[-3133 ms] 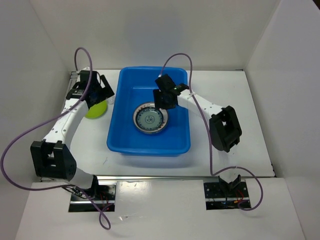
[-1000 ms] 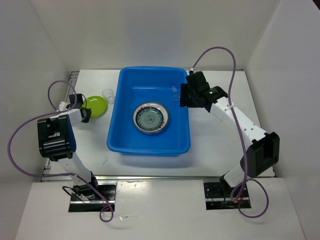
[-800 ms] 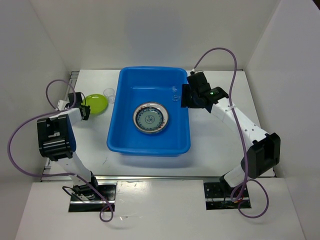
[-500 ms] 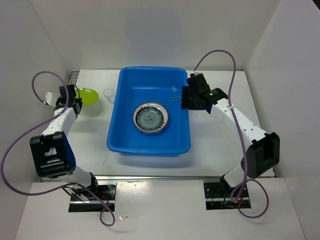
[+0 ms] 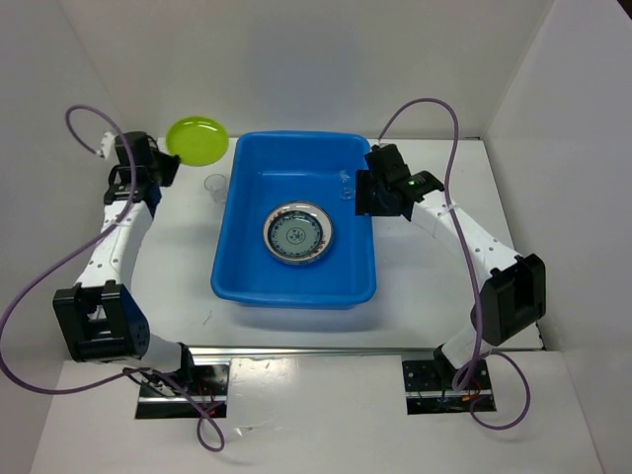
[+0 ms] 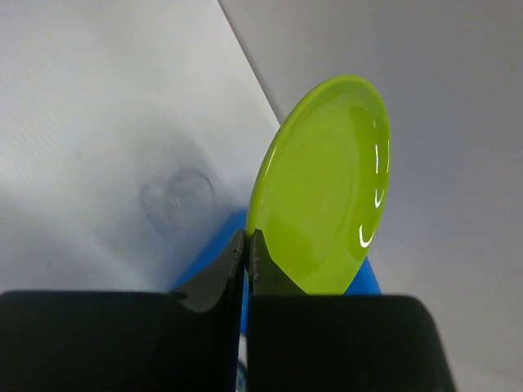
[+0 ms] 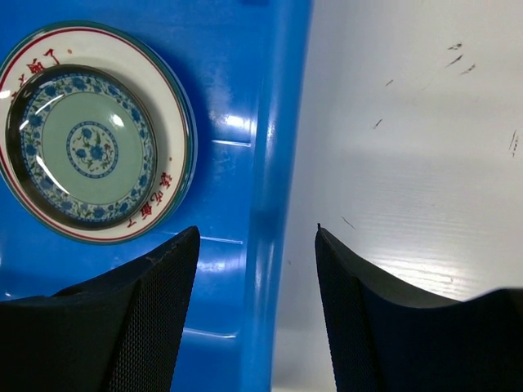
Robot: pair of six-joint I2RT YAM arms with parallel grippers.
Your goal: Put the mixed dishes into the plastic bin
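The left gripper (image 5: 168,158), closed tight on the rim of a lime-green plate (image 5: 196,138), holds the dish aloft above the far-left part of the table (image 5: 444,286), just outside the far-left corner of the blue bin (image 5: 296,296). From the left wrist camera the two fingers meet on the plate's near edge, and the disc stands tilted, reaching up and away from them toward the back wall. The bin lies to the arm's right, so the plate looks set to travel sideways over the bin's left rim before it can go down. This arm is the nearer one and already has the load. A small clear cup (image 5: 214,185) stands on the table between the gripper and the bin's left wall, close to the wall but apart from it, and a low swing could knock it over. Inside the bin, roughly at its centre, rests a white lettered plate (image 7: 167,192) with a small teal dish (image 7: 90,147) nested on it, leaving open floor on the left side where the green plate could land. Across the bin, the right gripper (image 5: 367,193) hangs over the right rim with its jaws spread and nothing between them. Its wrist camera looks straight down on that rim, with the stacked dishes to one side and bare table to the other.
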